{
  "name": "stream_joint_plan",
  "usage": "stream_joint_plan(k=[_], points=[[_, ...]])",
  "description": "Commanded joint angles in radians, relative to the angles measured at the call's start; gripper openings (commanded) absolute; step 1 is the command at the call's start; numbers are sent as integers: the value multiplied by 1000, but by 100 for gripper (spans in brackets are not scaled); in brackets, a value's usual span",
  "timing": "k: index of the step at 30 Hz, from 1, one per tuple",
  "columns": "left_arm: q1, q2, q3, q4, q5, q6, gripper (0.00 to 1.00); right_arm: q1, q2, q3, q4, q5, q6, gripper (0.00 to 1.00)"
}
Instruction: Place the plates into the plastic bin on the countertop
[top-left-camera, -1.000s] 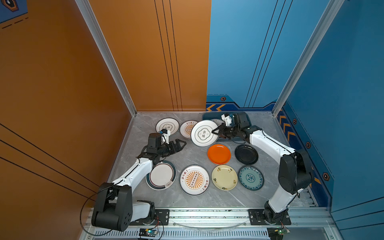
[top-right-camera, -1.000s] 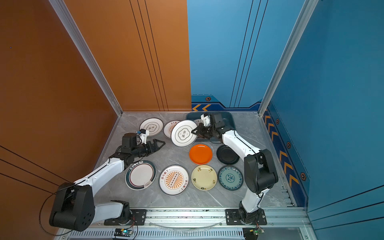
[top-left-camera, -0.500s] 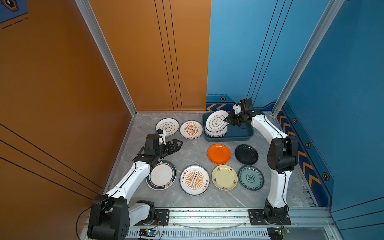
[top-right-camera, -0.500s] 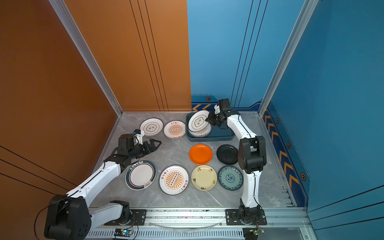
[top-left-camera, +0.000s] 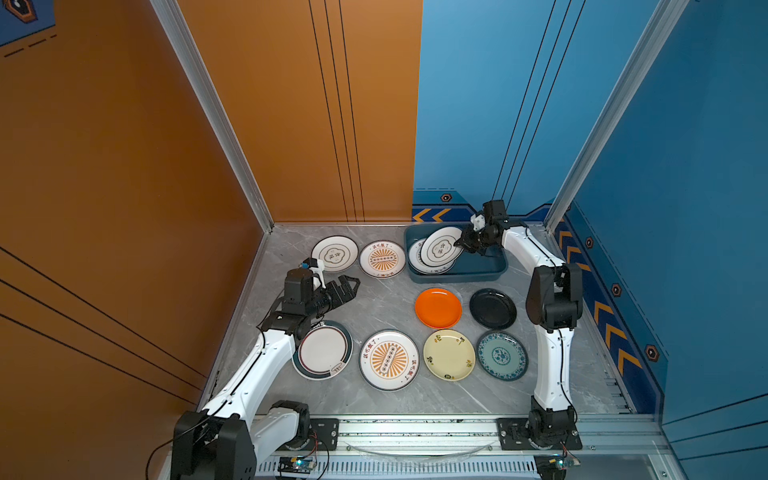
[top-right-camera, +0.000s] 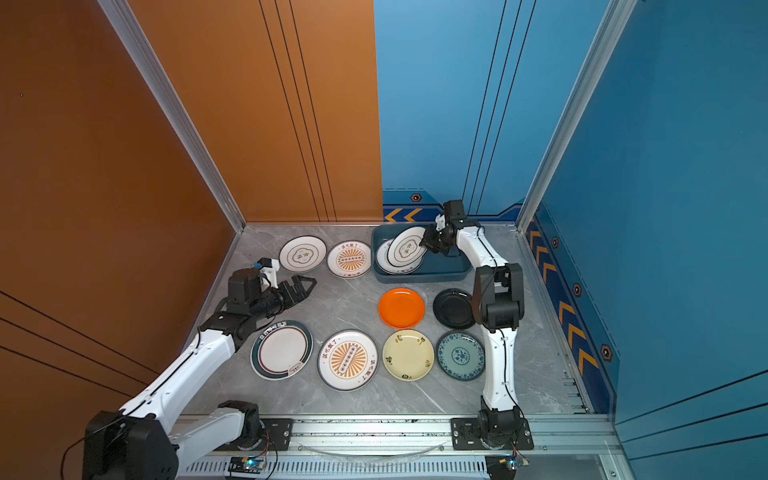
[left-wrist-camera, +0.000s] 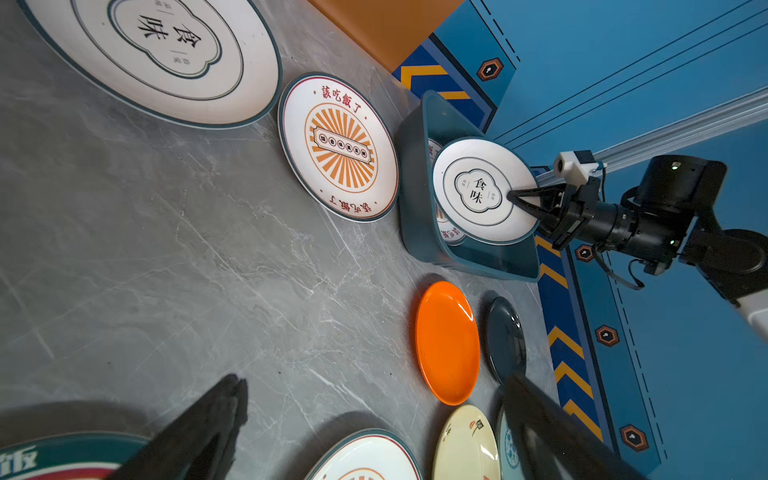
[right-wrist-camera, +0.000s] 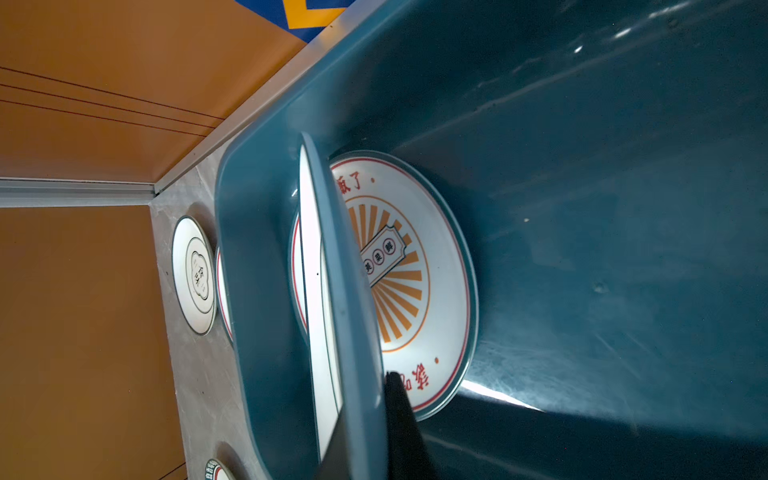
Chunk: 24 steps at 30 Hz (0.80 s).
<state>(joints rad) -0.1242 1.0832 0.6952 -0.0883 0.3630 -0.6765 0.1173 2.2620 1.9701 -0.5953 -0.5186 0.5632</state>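
- Cloud plate (top-left-camera: 436, 249) is pinched at its rim by right gripper (top-left-camera: 458, 244), tilted over plastic bin (top-left-camera: 457, 277).
- If released while tilted, a clatter onto sunburst plate (right-wrist-camera: 415, 291) is risked.
- Left gripper (top-left-camera: 352, 289) is kept spread, empty.

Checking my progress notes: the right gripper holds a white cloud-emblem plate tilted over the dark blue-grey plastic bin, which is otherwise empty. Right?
Not empty: the right wrist view shows a white orange-sunburst plate already lying in the dark blue-grey plastic bin. The right gripper does hold the white cloud-emblem plate tilted over it.
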Motion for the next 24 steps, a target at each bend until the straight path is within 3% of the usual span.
stream_joint_plan(k=[1,8,15,24], points=[[2,-26,-1,-48,-41,-17,99,-2,36,52,-9,-26,-19,0],[0,-36,-7,-91,-65,-17,100,-14,97,92,-9,-31,-26,0],[-4,-25,16,-93,-119,-42,99,-16,125,80,-18,12,-37,13],[-9,89,118,-130,-153,-28,97,-20,157,120,-59,57,-63,19]])
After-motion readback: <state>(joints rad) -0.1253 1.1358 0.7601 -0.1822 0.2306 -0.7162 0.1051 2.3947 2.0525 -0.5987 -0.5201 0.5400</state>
